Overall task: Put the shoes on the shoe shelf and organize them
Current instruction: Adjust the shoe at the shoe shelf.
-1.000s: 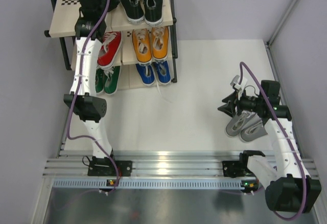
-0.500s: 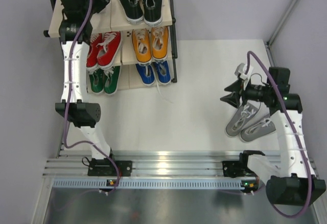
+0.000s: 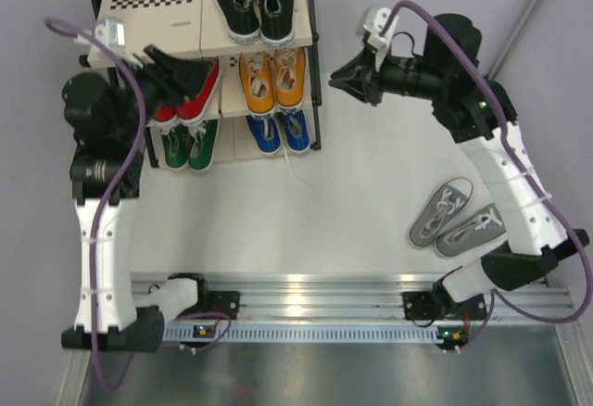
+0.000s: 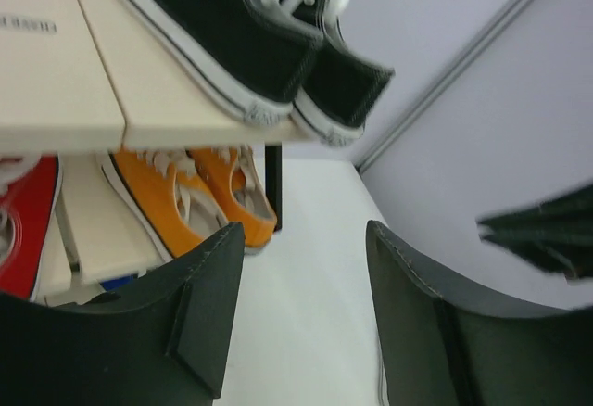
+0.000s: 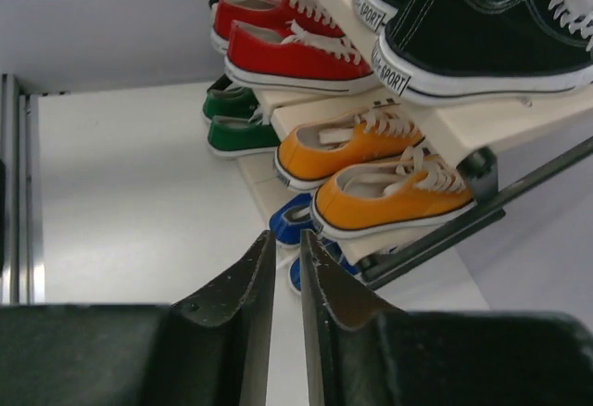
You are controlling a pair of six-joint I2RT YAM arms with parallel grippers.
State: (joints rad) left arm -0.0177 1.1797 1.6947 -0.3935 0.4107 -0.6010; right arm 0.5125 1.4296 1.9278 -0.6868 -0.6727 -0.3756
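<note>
So the shoe shelf (image 3: 153,3) sits top-left from overhead: black pair (image 3: 250,0) on the top board, red pair (image 3: 185,95) and orange pair (image 3: 273,80) in the middle, green pair (image 3: 190,145) and blue pair (image 3: 278,133) lowest. The grey pair (image 3: 456,221) lies on the table (image 3: 371,193) well off right (only the overhead shows it). Only the right wrist view catches "SPORT" on a black heel (image 5: 394,58). The left gripper (image 4: 306,239) gapes wide and empty beside the reds; the right gripper (image 5: 287,248) is pinched nearly together, holding nothing

The surface (image 3: 371,202) carries the shoe shelf (image 3: 148,3), just left of the right gripper (image 3: 335,80), and the grey shoes (image 3: 454,221), well to the right of it. Shelf tiers: black shoes (image 3: 255,3) on top; red shoes (image 3: 197,100) and orange shoes (image 3: 273,82) in the middle; green shoes (image 3: 190,146) and blue shoes (image 3: 278,133) at the bottom.
</note>
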